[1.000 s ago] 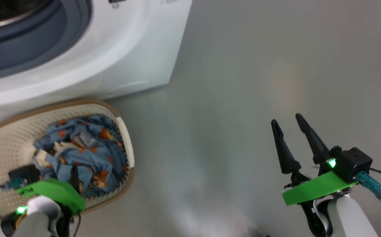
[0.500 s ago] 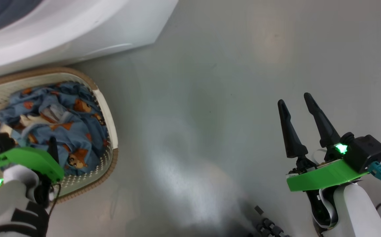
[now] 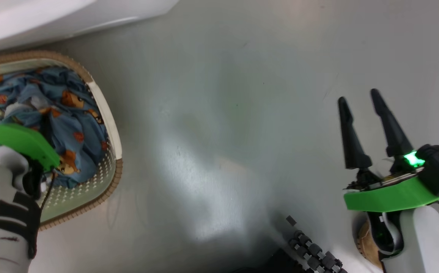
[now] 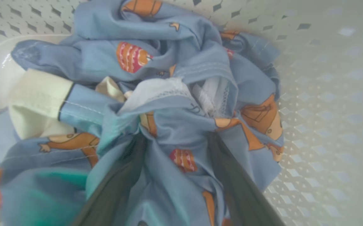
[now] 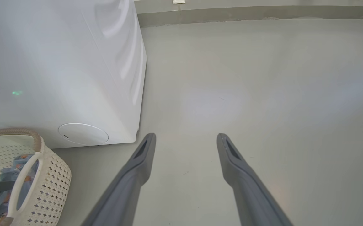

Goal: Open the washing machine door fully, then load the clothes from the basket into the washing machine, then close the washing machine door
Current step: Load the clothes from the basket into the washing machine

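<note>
The cream perforated basket stands on the floor at the left, against the white washing machine. The light blue clothes with orange figures lie bundled inside it. My left gripper is open and pushed down into the clothes, its fingertips buried in the folds with a ridge of cloth between them. One of its fingers shows above the green mount. My right gripper hangs open over bare floor far to the right, holding nothing. The washing machine door is out of view.
From the right wrist, the washing machine shows its front corner and a round cover, with the basket just before it. Grey floor runs to a wall skirting. A dark ribbed part lies at the bottom edge.
The head camera has swung, so the washing machine and basket slid up and left in the picture. The left gripper has come down into the clothes. Both grippers remain open.
</note>
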`<state>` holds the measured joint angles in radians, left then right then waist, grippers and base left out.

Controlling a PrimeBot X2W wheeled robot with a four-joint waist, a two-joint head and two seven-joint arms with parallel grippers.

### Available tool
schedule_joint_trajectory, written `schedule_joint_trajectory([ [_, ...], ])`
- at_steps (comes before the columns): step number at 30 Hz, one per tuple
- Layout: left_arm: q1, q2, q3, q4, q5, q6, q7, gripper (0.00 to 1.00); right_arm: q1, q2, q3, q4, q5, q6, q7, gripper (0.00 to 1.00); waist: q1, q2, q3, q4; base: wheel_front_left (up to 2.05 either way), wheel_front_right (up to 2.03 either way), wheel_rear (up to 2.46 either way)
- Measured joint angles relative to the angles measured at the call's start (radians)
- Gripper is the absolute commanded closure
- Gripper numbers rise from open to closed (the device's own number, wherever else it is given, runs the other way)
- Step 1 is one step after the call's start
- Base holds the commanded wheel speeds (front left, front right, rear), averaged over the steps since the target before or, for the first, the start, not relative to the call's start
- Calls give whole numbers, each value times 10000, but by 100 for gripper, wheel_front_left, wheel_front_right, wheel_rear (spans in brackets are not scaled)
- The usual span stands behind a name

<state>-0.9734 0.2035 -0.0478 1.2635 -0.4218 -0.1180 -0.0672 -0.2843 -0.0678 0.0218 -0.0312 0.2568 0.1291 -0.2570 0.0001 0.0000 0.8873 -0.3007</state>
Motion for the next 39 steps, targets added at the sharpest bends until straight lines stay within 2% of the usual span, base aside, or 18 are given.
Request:
schedule_joint_trajectory([
  [6,-374,-234,-405,102,309,165,58,0,403,-207,-213,-378,12,0,0,0,0,0,316,253,0,0,0],
  [7,-388,-280,-464,130,370,167,42,43,407,-268,-240,-453,12,0,0,0,-1,0,346,318,0,0,0],
  [8,-389,-305,-506,140,389,169,40,63,407,-293,-240,-481,12,0,0,0,-1,0,355,346,0,0,0],
  [9,-389,-324,-533,157,391,167,10,91,407,-303,-236,-499,12,0,0,0,-1,0,359,371,0,0,0],
  [10,-386,-316,-744,207,546,165,-232,100,389,-313,-173,-500,25,0,0,0,-1,0,347,407,0,0,0],
  [16,-28,-569,-483,253,102,58,-1181,100,316,-330,-38,-132,282,0,0,0,-1,0,-25,559,0,0,0],
  [24,1236,-836,-270,-98,-416,-63,-1799,100,319,-328,-29,349,370,0,0,0,-1,0,-1117,958,0,0,0],
  [31,3075,-1193,253,-2188,-652,-102,-1808,100,500,-303,-23,732,477,0,0,0,-2,0,-2422,1328,0,0,0],
  [39,5643,-1584,740,-4408,-637,-98,-1808,100,1464,-207,35,1091,556,0,0,0,-2,0,-4126,1703,0,0,0],
])
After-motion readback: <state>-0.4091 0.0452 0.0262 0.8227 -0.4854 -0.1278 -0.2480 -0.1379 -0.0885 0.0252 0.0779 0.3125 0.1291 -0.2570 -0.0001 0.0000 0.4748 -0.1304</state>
